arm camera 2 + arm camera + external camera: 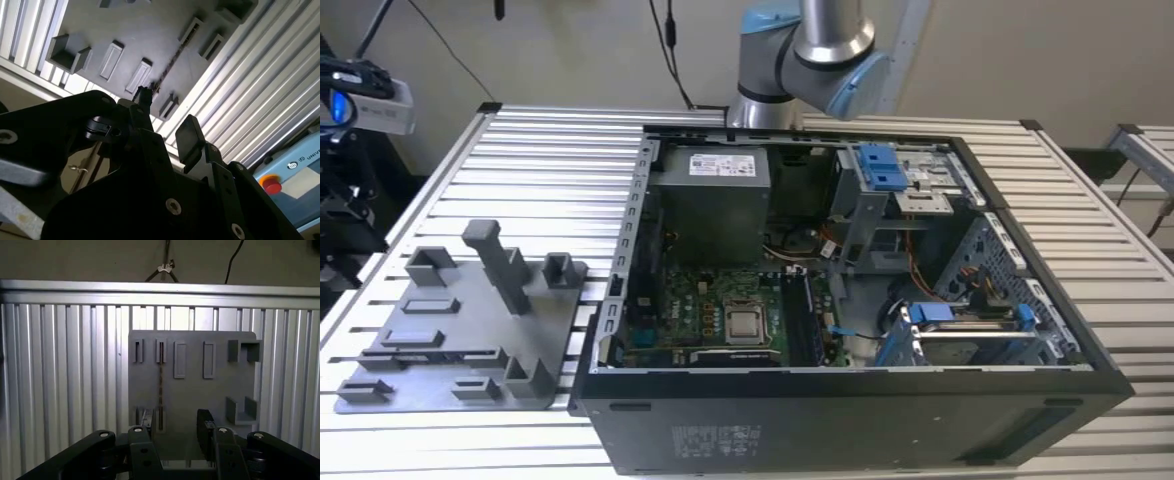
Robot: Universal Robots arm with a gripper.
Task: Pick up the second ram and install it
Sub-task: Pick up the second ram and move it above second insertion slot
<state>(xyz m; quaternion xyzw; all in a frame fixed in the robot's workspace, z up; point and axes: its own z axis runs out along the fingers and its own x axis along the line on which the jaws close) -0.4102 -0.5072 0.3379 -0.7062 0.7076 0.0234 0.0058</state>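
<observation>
The end effector (173, 422) hangs above the grey fixture plate (200, 395) with its two dark fingers (204, 422) spread apart and nothing between them. The second wrist view shows the same state: the end effector (166, 106) is splayed, one finger (187, 132) stands clear of the other, and the fixture plate (150, 30) lies beyond them.

The second ram (161, 385) stands on edge on the fixture plate. From above it shows as a thin dark line running between a slotted block at one side of the plate and a matching block at the other. In the second wrist view the second ram (172, 60) is the same narrow strip crossing the plate's flat face, and the end effector is not touching it.

The fixture plate (467, 330) lies flat on the slatted metal counter (547, 170), with several upright blocks rising from it. Just beside the plate, toward the exterior view's right, an open computer case (854, 420) lies on its side with its motherboard (720, 310) exposed. The arm (814, 60) rises beyond the case, on the side away from the fixture plate's near edge.
</observation>
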